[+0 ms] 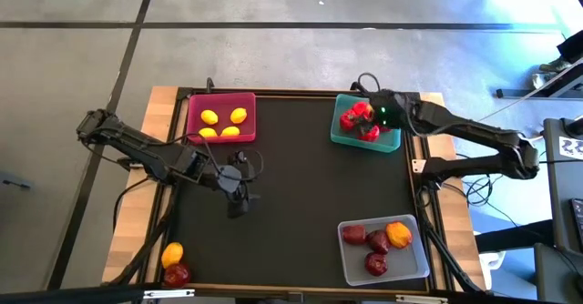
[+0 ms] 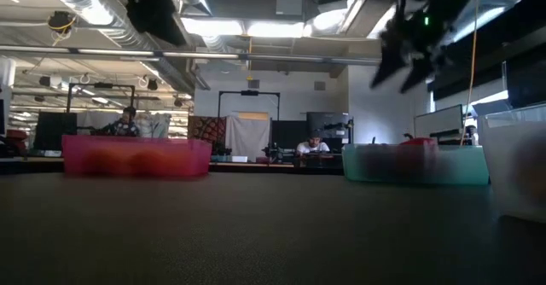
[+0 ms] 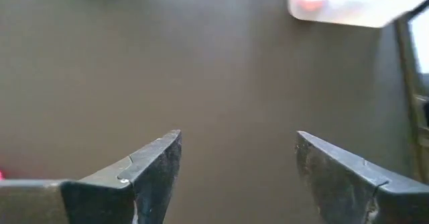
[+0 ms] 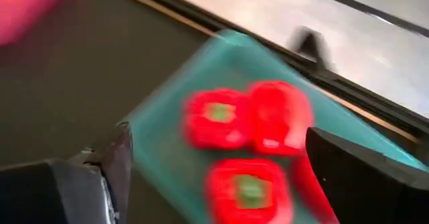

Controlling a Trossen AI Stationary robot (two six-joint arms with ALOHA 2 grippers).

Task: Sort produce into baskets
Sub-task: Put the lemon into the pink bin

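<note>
while right tool [image 1: 376,115] gapes empty over teal basket [image 1: 342,135], peppers [image 1: 357,118] inside.

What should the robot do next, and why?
Probably the left end effector, open and empty over the bare mat, should swing to the mango and apple outside any basket near the table's corner. The right end effector, open, is above the teal basket of peppers.

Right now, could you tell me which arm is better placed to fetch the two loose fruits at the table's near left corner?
Left. Its open gripper hangs mid-table, nearer the yellow fruit and red fruit; the right gripper is over the far teal tray.
</note>
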